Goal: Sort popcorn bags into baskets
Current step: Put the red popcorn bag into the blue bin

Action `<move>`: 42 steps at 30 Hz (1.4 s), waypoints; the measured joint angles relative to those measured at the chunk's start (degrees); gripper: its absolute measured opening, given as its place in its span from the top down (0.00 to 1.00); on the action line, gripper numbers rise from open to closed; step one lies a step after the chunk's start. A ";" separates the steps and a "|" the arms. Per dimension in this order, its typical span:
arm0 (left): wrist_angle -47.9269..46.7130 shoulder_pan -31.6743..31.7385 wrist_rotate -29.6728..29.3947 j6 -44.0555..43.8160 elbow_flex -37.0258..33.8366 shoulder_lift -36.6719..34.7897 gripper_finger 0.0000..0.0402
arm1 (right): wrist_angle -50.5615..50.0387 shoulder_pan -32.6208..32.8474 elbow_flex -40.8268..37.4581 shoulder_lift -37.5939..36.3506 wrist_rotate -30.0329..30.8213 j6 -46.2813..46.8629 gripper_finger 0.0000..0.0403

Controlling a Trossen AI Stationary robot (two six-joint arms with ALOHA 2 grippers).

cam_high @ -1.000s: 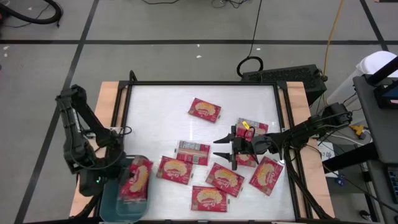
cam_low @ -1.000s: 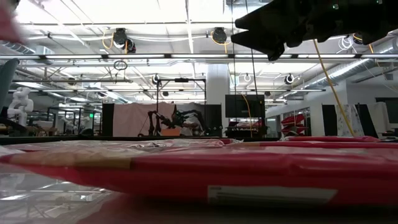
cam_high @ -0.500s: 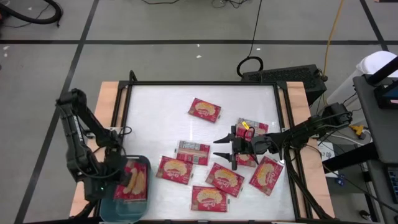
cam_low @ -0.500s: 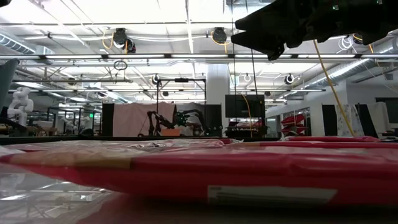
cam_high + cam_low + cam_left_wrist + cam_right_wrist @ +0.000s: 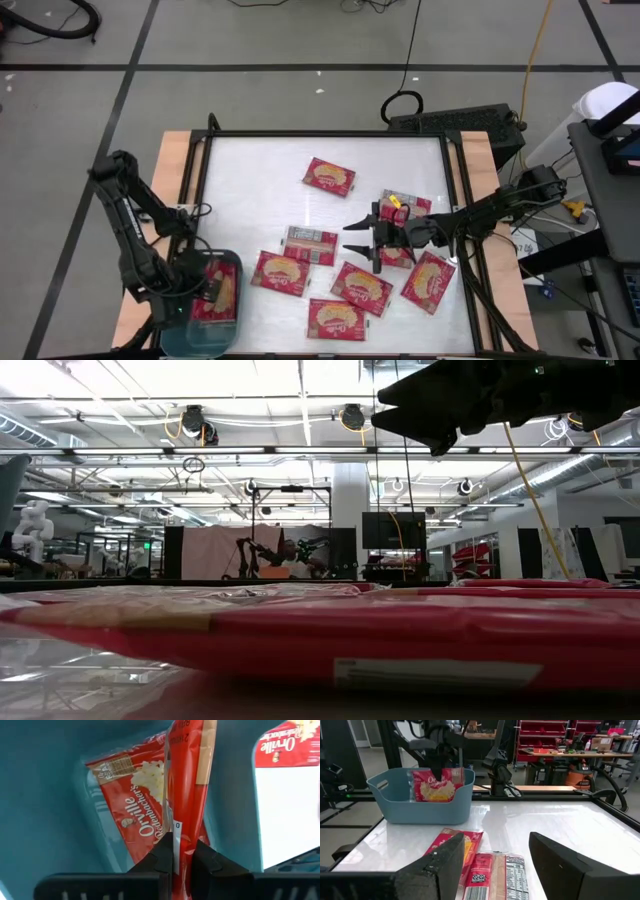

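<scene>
My left gripper is inside the teal basket at the table's front left, shut on a red popcorn bag. The left wrist view shows that bag standing on edge between the jaws. Another bag lies flat on the basket floor. My right gripper hangs open over the middle of the table, above a bag. Several more bags lie around it, among them one farther back and one with its grey back up.
Loose bags cluster near the front edge and right of centre. The white table top is bare at the back left. A black frame rail runs along the table's left side, beside the left arm.
The left arm has moved down, carrying its bag lower into the basket. The right arm has not moved.
</scene>
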 joint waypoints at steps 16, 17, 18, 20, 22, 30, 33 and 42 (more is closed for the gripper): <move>-1.90 0.01 0.77 2.49 0.00 0.05 0.67 | 1.83 0.00 0.00 0.00 -0.02 1.24 0.47; -1.76 0.01 0.77 3.11 0.00 0.00 0.67 | 1.82 0.00 0.00 0.00 -0.02 1.42 0.47; -1.56 0.01 0.92 3.76 0.00 0.00 0.67 | 1.82 0.00 0.00 0.00 -0.02 1.69 0.47; -1.31 0.01 2.27 4.81 0.00 0.00 0.67 | 1.82 0.00 0.00 0.00 -0.02 2.33 0.47; -1.30 0.01 5.13 5.96 0.00 0.00 0.67 | 1.79 0.00 0.00 0.00 -0.02 2.60 0.47; -1.52 0.01 8.20 13.33 0.00 -2.62 0.67 | 1.78 0.00 0.00 0.00 0.07 3.24 0.47; -1.82 0.01 3.60 17.19 0.00 -3.52 0.67 | 1.74 0.00 0.00 0.00 0.93 4.68 0.47; -3.11 4.10 -12.77 36.54 0.00 -5.29 0.67 | -2.81 -0.94 0.00 -0.10 10.10 8.49 0.47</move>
